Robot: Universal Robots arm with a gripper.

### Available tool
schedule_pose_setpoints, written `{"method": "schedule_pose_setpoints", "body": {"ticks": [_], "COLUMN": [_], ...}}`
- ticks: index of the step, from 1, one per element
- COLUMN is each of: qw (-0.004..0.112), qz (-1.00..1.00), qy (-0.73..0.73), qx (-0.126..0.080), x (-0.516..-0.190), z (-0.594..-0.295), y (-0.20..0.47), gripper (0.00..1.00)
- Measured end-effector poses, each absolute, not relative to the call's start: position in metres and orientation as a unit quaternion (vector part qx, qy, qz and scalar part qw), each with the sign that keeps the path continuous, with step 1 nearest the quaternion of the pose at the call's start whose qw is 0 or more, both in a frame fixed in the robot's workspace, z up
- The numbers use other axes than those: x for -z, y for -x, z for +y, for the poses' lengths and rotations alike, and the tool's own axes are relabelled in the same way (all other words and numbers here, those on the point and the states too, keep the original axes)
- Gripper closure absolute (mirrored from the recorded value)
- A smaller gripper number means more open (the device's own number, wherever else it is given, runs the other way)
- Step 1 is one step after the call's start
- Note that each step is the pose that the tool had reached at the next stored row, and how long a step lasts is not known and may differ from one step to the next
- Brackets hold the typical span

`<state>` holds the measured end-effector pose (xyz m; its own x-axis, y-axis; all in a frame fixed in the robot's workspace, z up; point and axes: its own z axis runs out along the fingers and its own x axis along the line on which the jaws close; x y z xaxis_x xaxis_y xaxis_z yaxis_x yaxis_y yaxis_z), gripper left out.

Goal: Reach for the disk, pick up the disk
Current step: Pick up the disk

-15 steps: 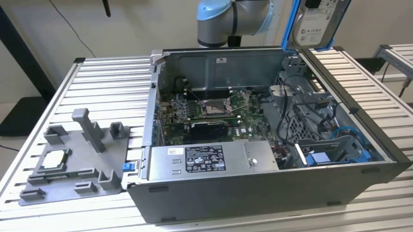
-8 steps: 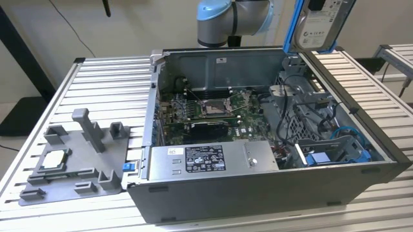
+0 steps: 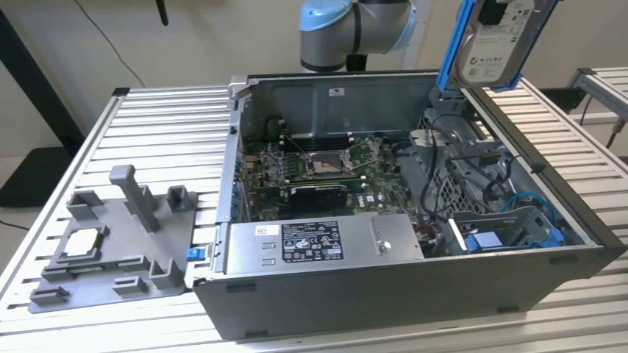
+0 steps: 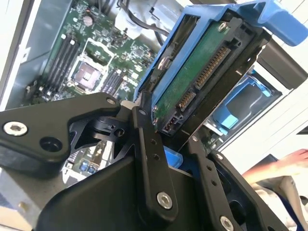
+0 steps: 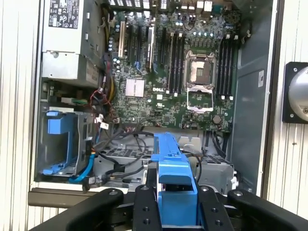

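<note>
**Gripper clamped on the disk, high above the case**

Gripper (image 4: 168, 139) closed on the disk (image 4: 202, 77), black fingers (image 4: 149, 159) pressed against the blue frame on either side, connector edge and green board showing in the second wrist view. Same hold in the first wrist view: gripper (image 5: 177, 202) pinching the blue frame of the disk (image 5: 171, 163) from both sides, frame running out beyond the fingers. In the exterior view, disk (image 3: 496, 44) upright, above the case (image 3: 393, 287), over its far corner on the exterior view's right, clear of the rim and touching nothing below. Pick-up looks done, or nearly so.

To keep it good, judging from this:
- Hold steady on the frame, not the bare board; plastic may flex, so firm and even pressure on both sides.
- Keep the disk upright and clear of the cables (image 3: 442, 169) inside the case, below the disk; a snag there seems the main risk.
- Watch the case rim beneath: no swinging or tilting near it.
- Mind the hand (image 4: 284, 163) visible beyond the case in the second wrist view; best kept well apart from any travel.
</note>
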<state>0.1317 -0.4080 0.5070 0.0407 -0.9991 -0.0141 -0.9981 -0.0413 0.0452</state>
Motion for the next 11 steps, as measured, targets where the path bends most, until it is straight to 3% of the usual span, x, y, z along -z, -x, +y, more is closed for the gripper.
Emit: {"method": "schedule_pose_setpoints", "body": {"ticks": [11], "qw": [0.011], "qz": [-0.692], "qy": [-0.721], "qx": [0.021], "x": [-0.505], "z": [-0.434], "y": [-0.124], "gripper": [1.0]}}
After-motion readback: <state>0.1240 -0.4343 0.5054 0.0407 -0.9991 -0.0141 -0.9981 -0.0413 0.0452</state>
